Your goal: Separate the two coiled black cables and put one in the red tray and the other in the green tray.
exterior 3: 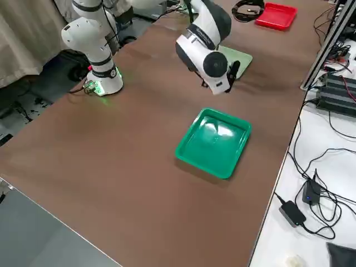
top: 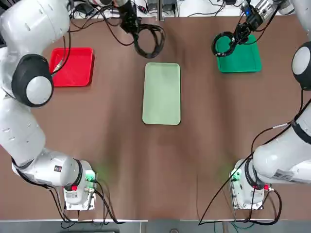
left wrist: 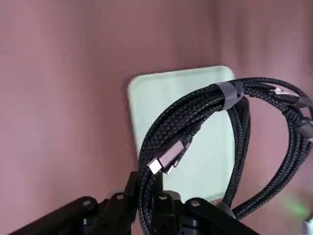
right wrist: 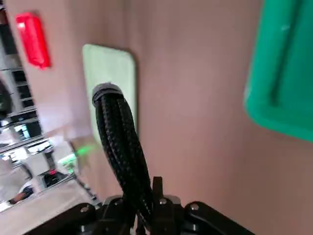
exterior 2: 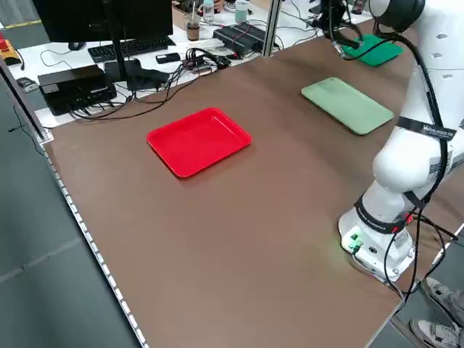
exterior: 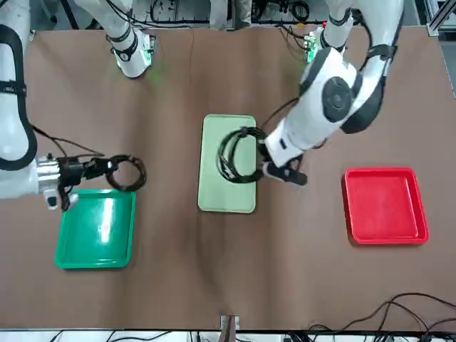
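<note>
Both coiled black cables hang in the air, apart from each other. My left gripper point(top: 129, 23) is shut on the larger, looser coil point(top: 148, 41), which dangles over the far end of the table between the red tray point(top: 73, 66) and the green tray point(top: 239, 57). In the left wrist view the braided loops point(left wrist: 230, 147) rise from the shut fingers. My right gripper point(top: 243, 32) is shut on the smaller coil point(top: 222, 44), held above the green tray's inner edge. From the front, this coil point(exterior: 127, 173) hangs just beyond the green tray point(exterior: 96, 228). Neither tray holds anything.
A pale mint-green rectangular tray point(top: 162, 93) lies at the table's middle, under the larger coil as seen from the front point(exterior: 239, 155). Monitors, boxes and loose wires crowd the bench beyond the far edge point(exterior 2: 130, 65). Both arm bases stand along the near edge, well in from the corners.
</note>
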Controlling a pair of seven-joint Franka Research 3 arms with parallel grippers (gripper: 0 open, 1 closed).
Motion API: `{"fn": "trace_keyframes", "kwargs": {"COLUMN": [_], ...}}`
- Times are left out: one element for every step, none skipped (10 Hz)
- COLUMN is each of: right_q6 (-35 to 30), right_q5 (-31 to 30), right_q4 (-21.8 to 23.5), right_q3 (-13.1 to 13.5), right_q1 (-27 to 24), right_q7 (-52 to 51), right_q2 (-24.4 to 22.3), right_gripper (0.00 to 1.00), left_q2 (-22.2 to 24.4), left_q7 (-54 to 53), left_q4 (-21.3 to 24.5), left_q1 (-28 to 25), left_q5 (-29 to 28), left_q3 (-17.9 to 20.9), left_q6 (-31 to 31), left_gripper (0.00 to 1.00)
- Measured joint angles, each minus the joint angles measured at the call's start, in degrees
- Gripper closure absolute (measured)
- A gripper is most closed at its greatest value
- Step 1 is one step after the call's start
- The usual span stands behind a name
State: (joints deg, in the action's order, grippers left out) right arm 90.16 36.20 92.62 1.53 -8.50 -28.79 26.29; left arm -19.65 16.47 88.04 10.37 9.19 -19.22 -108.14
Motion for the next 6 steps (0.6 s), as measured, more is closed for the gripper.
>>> {"fn": "trace_keyframes", "kwargs": {"right_q6": [2.67, 4.78, 6.28, 7.67, 9.03, 10.05], "right_q5": [-1.17, -1.47, -1.5, -1.5, -1.52, -1.53], "right_q4": [-0.95, -1.75, -2.73, -3.65, -4.3, -4.7], "right_q3": [0.03, 0.09, 0.13, 0.13, 0.12, 0.12], "right_q1": [-1.58, -3.69, -5.66, -6.9, -7.3, -7.43], "right_q7": [-3.67, -8.66, -12.59, -15.07, -16.47, -16.99], "right_q2": [2.19, 5.03, 8.2, 10.91, 12.76, 13.93], "right_gripper": [0.84, 0.84, 0.84, 0.84, 0.84, 0.84], "left_q2": [1.46, 2.31, 2.62, 2.64, 2.66, 2.68], "left_q7": [-2.86, -4.57, -5.37, -6.14, -7.31, -9.49], "left_q4": [1.38, 2.2, 2.78, 3.42, 4.5, 6.05], "left_q1": [-0.12, -0.12, -0.11, -0.3, -0.69, -1.04], "left_q5": [0.0, -0.03, -0.04, -0.08, -0.1, -0.11], "left_q3": [2.8, 5.6, 9.14, 12.67, 16.02, 18.81], "left_q6": [0.0, 0.03, 0.04, 0.03, -0.12, -0.85], "left_gripper": [0.85, 0.85, 0.85, 0.85, 0.85, 0.85]}}
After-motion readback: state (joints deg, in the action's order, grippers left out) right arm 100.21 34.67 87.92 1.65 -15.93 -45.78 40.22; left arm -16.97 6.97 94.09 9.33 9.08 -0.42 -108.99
